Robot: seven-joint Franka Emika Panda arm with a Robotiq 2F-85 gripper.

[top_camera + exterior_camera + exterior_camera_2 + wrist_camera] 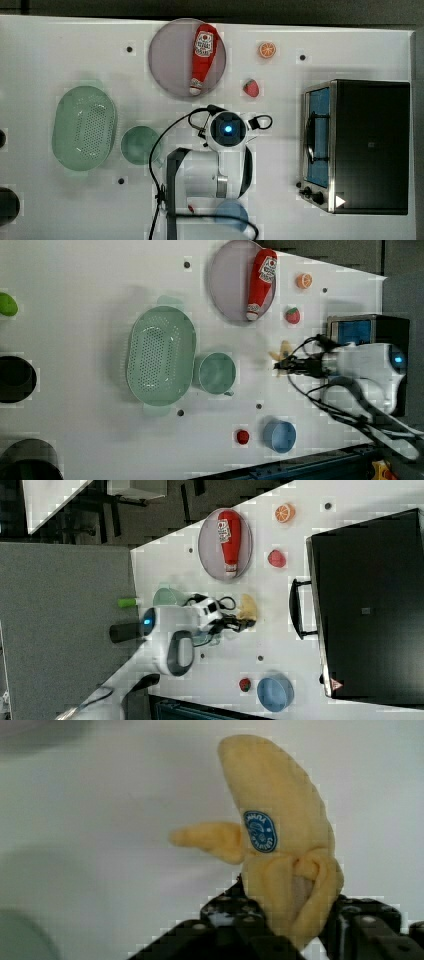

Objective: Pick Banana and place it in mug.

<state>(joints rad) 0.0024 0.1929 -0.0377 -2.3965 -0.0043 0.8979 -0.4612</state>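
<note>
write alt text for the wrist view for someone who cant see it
A pale yellow toy banana with a blue oval sticker is pinched at its lower end between the black fingers of the gripper, above a plain white table. A loose strip of peel sticks out sideways from it.

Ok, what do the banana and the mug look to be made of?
Banana: seems soft, matte plush fabric; it bunches into folds between the gripper fingers and carries a blue sticker. Mug: likely hard plastic, plain teal-green with a slight sheen and a thin even rim, though ceramic can't be ruled out.
</note>
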